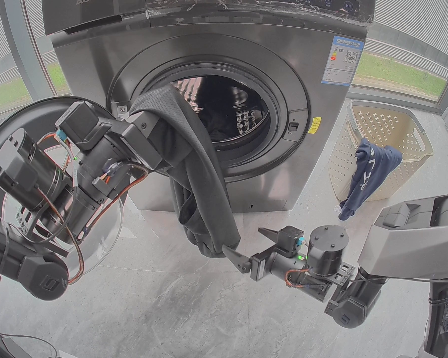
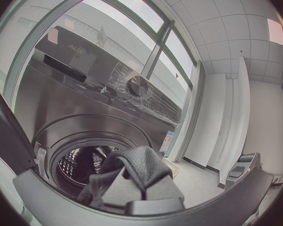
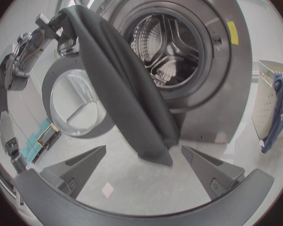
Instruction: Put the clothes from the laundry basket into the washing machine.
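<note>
Left gripper [image 1: 143, 125] pinches the dark garment [image 1: 199, 175] at the washing machine [image 1: 293, 75] door rim; right gripper [image 1: 247, 244], spread, sits just beneath the hem, over open floor [image 1: 184, 304].

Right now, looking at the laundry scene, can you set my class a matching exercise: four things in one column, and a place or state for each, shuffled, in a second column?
Things
1. dark grey garment
2. navy garment
3. washing machine door
4. right gripper

Places or states
A. draped over the rim of the laundry basket
B. open, near the lower end of the hanging cloth
C. swung wide to the robot's left
D. held up by the left gripper

Pairs: 1-D, 2-A, 3-C, 4-B
</note>
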`<state>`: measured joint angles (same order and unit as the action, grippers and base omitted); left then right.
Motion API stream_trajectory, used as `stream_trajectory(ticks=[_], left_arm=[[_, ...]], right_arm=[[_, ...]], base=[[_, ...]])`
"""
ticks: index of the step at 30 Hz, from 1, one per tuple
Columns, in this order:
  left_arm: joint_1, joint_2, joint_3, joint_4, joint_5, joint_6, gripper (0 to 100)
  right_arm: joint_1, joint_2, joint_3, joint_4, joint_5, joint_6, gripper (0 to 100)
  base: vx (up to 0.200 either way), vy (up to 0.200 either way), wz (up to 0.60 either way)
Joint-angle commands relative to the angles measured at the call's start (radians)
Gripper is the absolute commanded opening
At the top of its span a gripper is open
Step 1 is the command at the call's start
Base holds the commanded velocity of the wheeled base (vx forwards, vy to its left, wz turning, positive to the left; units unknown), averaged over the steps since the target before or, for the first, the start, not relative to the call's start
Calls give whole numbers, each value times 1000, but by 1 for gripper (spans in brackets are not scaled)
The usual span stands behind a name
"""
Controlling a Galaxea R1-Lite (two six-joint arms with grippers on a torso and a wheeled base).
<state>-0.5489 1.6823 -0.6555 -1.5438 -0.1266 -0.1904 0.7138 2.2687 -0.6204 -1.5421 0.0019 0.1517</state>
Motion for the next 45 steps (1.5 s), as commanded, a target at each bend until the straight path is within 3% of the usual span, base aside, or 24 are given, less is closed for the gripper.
stream_trajectory(ticks=[1, 21, 27, 40, 43, 44, 45], left_arm=[[-8, -24, 4, -1, -4, 0, 0], [-49, -29, 20, -1, -2, 2, 0], [-71, -29, 31, -1, -2, 2, 0], [-71, -61, 30, -1, -13, -1, 0], [-66, -59, 28, -1, -10, -1, 0], [-62, -58, 28, 2, -8, -1, 0], [-62, -56, 28, 4, -7, -1, 0]], right_arm=[[-2, 58, -182, 5, 0, -14, 100], [29, 184, -506, 85, 3, -50, 100], [52, 215, -538, 82, 6, -50, 100], [30, 250, -624, 83, -2, -47, 100], [24, 249, -622, 83, -28, -47, 100], [21, 247, -622, 83, -33, -46, 0], [18, 245, -621, 82, -34, -46, 0]], base=[[0, 0, 0], [0, 0, 0], [0, 0, 0], [0, 0, 0], [0, 0, 0], [0, 0, 0], [0, 0, 0]])
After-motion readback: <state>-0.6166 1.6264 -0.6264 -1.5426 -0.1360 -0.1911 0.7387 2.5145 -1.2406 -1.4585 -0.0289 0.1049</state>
